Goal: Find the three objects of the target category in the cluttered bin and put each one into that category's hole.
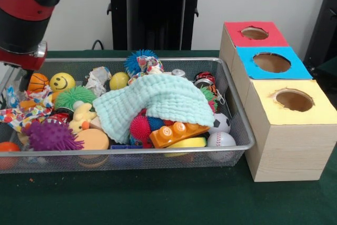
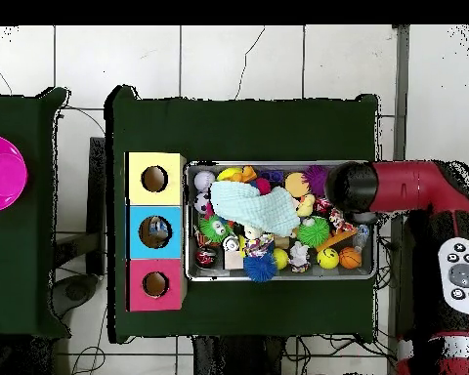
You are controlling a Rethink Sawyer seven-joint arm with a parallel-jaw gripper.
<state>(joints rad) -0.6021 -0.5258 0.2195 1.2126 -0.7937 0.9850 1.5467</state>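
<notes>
The wire mesh bin (image 1: 243, 130) is heaped with toys, and a pale green cloth (image 1: 158, 101) covers its middle. No clear bottle shows plainly in the front view. In the overhead view a small clear thing with blue (image 2: 362, 235) lies at the bin's (image 2: 277, 277) end under the arm; I cannot tell whether it is a bottle. The blue-topped box's hole (image 1: 271, 62) is in the middle box, also seen from overhead (image 2: 155, 230). My gripper (image 1: 21, 80) hangs over the bin's left end in the front view, mostly hidden by the red arm (image 2: 395, 186).
The red-topped box (image 1: 255, 33) and yellow-topped box (image 1: 294, 100) flank the blue one. The bin holds spiky balls (image 1: 51, 136), a smiley ball (image 1: 62, 81), an orange brick (image 1: 176, 131), and a soccer ball (image 1: 221, 123). A pink bowl (image 2: 4, 174) sits on a side table.
</notes>
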